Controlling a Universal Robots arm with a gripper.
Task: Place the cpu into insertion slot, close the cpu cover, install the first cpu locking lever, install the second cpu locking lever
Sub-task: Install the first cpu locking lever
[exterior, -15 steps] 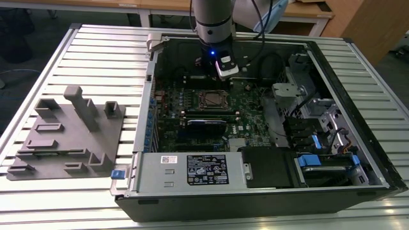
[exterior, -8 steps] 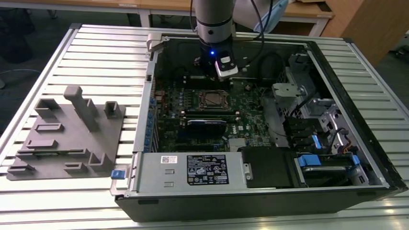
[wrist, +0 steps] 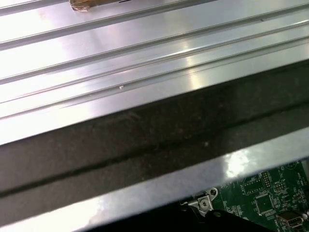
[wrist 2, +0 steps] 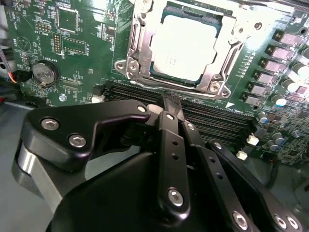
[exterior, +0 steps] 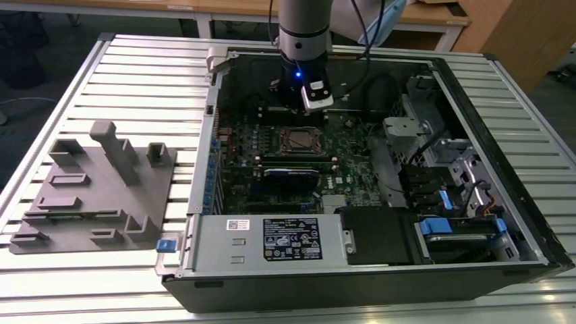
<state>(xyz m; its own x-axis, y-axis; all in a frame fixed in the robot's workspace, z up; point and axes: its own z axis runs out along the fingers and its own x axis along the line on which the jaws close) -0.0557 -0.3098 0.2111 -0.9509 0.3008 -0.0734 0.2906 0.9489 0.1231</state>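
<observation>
Sitting at the exterior view's left, one grey moulded fixture [exterior: 90,189] is lying on the slatted table [exterior: 135,61]. Just to its right, one open computer case [exterior: 504,135] is lying on its side, with one white-labelled power supply [exterior: 270,239] showing along its near edge. In the second wrist view one gripper [wrist 2: 172,105] is hovering over the green motherboard [wrist 2: 72,43], its fingers [wrist 2: 169,140] pressing together with nothing between them. One cpu [wrist 2: 186,46] is sitting in its socket, with one cpu cover [wrist 2: 142,48] lying flat around it as a frame; both are lying just beyond the fingertips, apart from them
</observation>
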